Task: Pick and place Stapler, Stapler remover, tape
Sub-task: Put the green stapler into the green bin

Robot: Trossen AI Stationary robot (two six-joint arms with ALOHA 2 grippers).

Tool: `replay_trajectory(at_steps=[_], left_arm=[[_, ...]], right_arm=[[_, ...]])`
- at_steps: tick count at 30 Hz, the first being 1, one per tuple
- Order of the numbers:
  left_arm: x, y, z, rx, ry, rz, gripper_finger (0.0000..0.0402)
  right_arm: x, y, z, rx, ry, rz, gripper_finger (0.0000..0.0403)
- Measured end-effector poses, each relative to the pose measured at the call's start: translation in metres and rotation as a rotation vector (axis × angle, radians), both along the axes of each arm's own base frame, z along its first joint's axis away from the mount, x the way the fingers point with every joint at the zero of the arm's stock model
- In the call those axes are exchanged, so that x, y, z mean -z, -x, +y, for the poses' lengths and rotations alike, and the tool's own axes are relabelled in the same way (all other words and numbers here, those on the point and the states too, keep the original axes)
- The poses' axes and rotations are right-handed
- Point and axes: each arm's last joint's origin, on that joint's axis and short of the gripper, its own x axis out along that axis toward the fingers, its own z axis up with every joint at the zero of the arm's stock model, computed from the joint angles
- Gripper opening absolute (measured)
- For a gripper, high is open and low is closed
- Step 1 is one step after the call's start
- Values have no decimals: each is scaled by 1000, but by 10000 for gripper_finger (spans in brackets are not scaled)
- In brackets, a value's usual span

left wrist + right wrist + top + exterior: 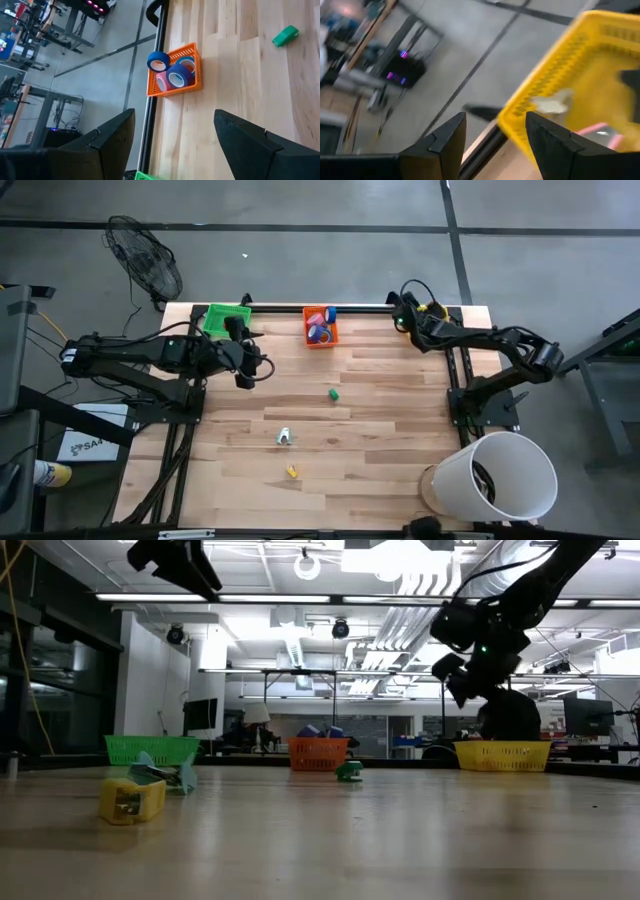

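Note:
Several tape rolls (169,75), blue and pink, lie in the orange bin (320,338) at the table's far edge; one blue roll sits on its rim. A small green piece (334,393), a white-and-teal piece (285,437) and a small yellow piece (292,472) lie on the table's middle and near part. My left gripper (245,377) is open and empty above the table, near the green bin (227,320). My right gripper (495,120) is open and empty, raised over the yellow bin (580,65) at the far right corner.
A big white bucket (500,475) stands at the table's near right corner. Pale and pink things lie in the yellow bin. A black rail runs along the far edge behind the bins. A fan (145,260) stands on the floor beyond the far left corner.

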Motion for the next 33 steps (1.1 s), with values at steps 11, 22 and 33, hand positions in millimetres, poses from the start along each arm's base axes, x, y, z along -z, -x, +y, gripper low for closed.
replay_trajectory(at_steps=[11,22,33], left_arm=[[0,0,0,-17,15,-19,268],[0,0,0,-17,15,-19,268],[0,0,0,-16,15,-19,268]], right_arm=[[-22,-40,10,-676,130,220,197],[-17,-72,65,-1173,131,317,197],[-3,-81,153,-1293,75,511,197]])
